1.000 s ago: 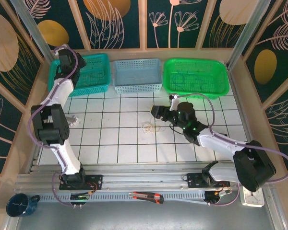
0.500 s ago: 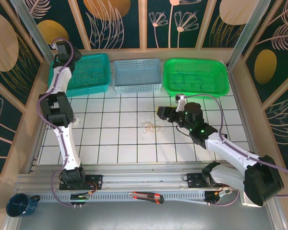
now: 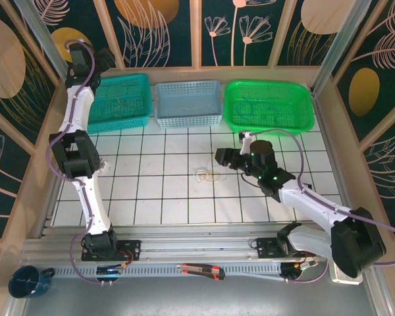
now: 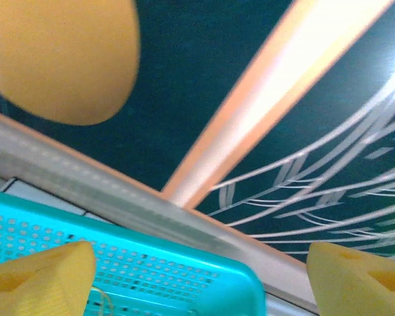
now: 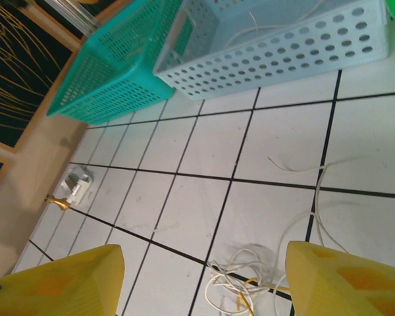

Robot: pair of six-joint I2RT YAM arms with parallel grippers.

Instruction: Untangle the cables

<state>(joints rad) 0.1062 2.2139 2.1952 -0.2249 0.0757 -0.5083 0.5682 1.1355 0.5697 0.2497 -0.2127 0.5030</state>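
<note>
Cables (image 3: 208, 174) lie in a small messy pile near the middle of the white tiled table (image 3: 151, 191). They are thin loops, whitish and yellow, all mixed up. The right gripper (image 3: 222, 157) hangs just beside them, fingers wide apart, likely ready to grab one. The left gripper (image 3: 103, 59) is up by the teal basket (image 3: 118, 99), fingers apart, holding nothing, maybe keeping out of the way.

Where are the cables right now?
In the top view, the cables lie near the middle of the table, close beside the right gripper.
</note>
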